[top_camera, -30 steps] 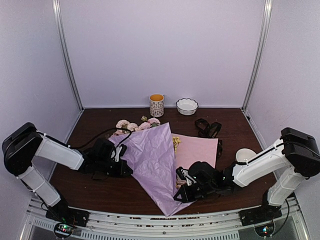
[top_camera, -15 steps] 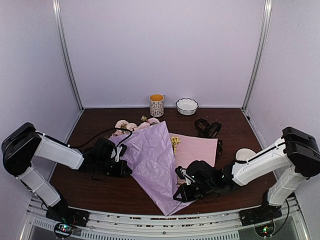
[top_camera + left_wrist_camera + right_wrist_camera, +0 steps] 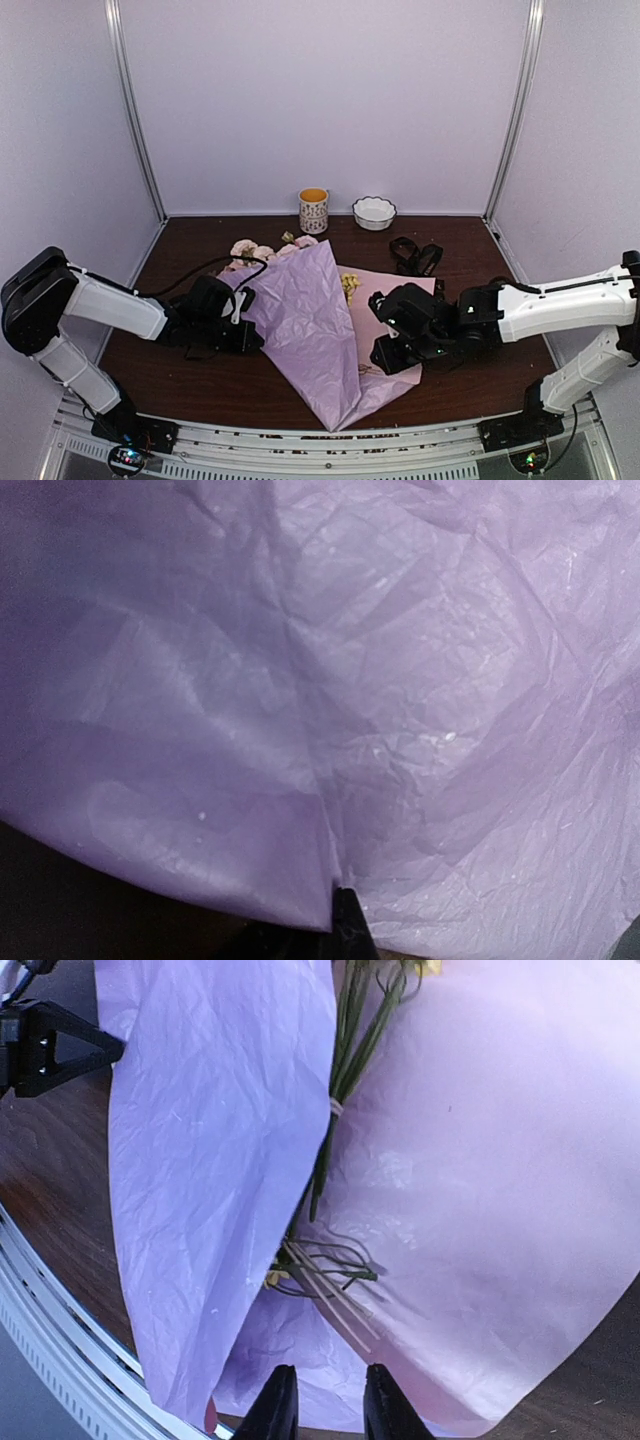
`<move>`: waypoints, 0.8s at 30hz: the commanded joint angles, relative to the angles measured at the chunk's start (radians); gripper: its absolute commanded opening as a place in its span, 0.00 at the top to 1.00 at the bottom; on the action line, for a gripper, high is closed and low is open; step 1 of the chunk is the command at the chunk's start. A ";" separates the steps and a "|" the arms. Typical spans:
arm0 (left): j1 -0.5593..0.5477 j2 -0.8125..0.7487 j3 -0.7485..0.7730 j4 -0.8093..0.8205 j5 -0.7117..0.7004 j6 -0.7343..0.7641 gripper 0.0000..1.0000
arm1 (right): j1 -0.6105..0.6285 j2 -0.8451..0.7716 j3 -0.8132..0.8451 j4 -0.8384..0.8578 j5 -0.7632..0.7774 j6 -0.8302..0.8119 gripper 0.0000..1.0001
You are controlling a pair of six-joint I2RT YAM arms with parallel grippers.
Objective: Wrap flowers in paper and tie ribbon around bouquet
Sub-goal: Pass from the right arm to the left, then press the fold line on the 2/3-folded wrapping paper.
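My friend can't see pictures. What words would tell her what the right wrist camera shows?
Green flower stems lie on a lilac paper sheet, with one flap of it folded over them from the left. At the bottom edge, the right pincer is slightly open and holds nothing.

Crinkled matt paper [image 3: 300, 300] (thin, tissue-like) on smooth dark wooden table [image 3: 200, 385]

One camera looks down from high behind over the whole table [image 3: 470, 262], the left wrist's sits tight against the paper [image 3: 400, 680], the right wrist's views that sheet from above.
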 commanded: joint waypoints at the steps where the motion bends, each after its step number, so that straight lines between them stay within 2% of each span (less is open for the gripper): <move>1: -0.005 -0.021 0.008 -0.003 -0.021 0.020 1.00 | 0.047 -0.047 0.101 -0.097 0.120 -0.132 0.79; 3: -0.005 -0.020 0.006 -0.001 -0.022 0.021 1.00 | 0.084 -0.026 0.101 0.080 0.046 -0.222 0.90; 4: -0.005 -0.021 0.004 -0.001 -0.022 0.021 1.00 | 0.091 0.007 0.105 0.197 -0.031 -0.272 0.93; 6: -0.005 -0.020 0.000 0.002 -0.021 0.019 1.00 | 0.092 0.112 0.161 0.307 -0.152 -0.306 0.98; 11: -0.005 -0.024 -0.014 0.026 -0.026 0.001 1.00 | 0.083 0.457 0.466 0.275 -0.336 -0.346 1.00; 19: -0.005 -0.014 -0.023 0.048 -0.023 -0.003 1.00 | -0.022 0.622 0.478 0.503 -0.384 -0.144 1.00; 24: -0.005 -0.001 -0.035 0.082 -0.012 -0.013 1.00 | -0.028 0.778 0.635 0.397 -0.419 -0.165 1.00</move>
